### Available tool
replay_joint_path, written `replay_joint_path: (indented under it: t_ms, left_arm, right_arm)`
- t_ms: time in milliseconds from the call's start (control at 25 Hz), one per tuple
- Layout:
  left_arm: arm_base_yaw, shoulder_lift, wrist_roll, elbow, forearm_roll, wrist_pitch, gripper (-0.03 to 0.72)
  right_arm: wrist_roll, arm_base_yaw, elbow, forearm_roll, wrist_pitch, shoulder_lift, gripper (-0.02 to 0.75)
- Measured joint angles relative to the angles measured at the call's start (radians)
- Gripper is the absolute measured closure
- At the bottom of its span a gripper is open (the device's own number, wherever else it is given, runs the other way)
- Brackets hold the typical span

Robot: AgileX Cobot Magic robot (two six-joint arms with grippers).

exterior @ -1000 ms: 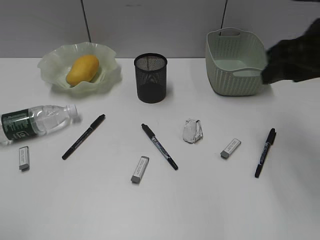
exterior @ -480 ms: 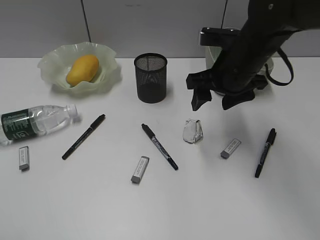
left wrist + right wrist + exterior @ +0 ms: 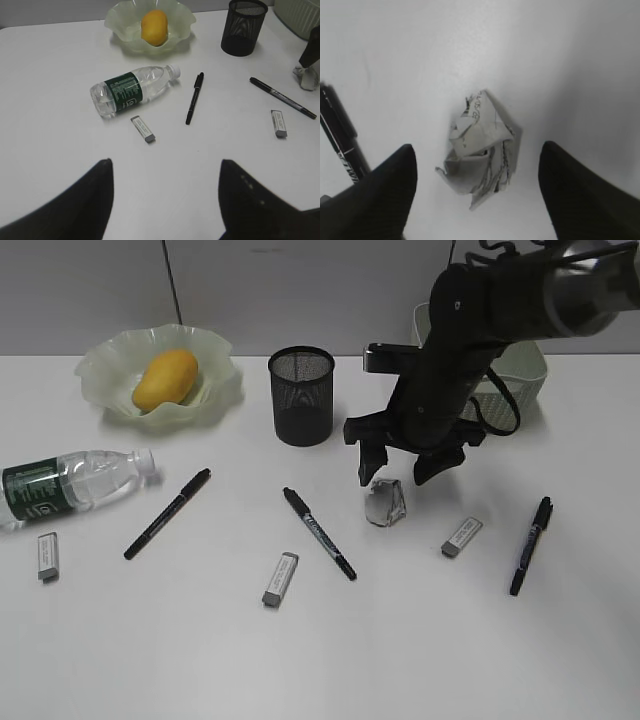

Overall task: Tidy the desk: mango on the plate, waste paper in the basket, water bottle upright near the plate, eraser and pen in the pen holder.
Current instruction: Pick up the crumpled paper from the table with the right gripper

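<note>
Only the mango (image 3: 165, 379) sits done on the plate (image 3: 100, 365) near the tabletop's (image 3: 400, 640) far left corner, while the right tool (image 3: 396, 466), jaws wide and empty, hangs over the waste paper (image 3: 385, 502) mid-tabletop, leaving bottle (image 3: 70, 483), pens and erasers untouched.

Matte black right arm (image 3: 440, 380), silver sleeve near its top, looping black cable.

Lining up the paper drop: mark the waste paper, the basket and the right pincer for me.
waste paper (image 3: 480, 150): right wrist view, middle of the crumpled ball.
basket (image 3: 515, 375): exterior view, woven side wall.
right pincer (image 3: 400, 470): exterior view, midway between fingertips.
</note>
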Motion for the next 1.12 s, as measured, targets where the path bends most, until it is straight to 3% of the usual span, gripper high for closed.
replay_joint_path:
  t_ms: [320, 560, 800, 1120]
  left_arm:
    - [0.0, 0.0, 0.0, 0.0, -0.001, 0.0, 0.201]
    - [0.0, 0.0, 0.0, 0.0, -0.001, 0.0, 0.207]
    - [0.0, 0.0, 0.0, 0.0, -0.001, 0.0, 0.207]
    - [0.0, 0.0, 0.0, 0.0, -0.001, 0.0, 0.212]
  right_arm:
    - [0.001, 0.0, -0.031, 0.015, 0.019, 0.083, 0.172]
    - [0.001, 0.0, -0.033, 0.031, 0.023, 0.089, 0.286]
    - [-0.007, 0.0, -0.033, 0.033, 0.034, 0.089, 0.489]
    - [-0.08, 0.0, -0.137, 0.006, 0.124, 0.024, 0.51]
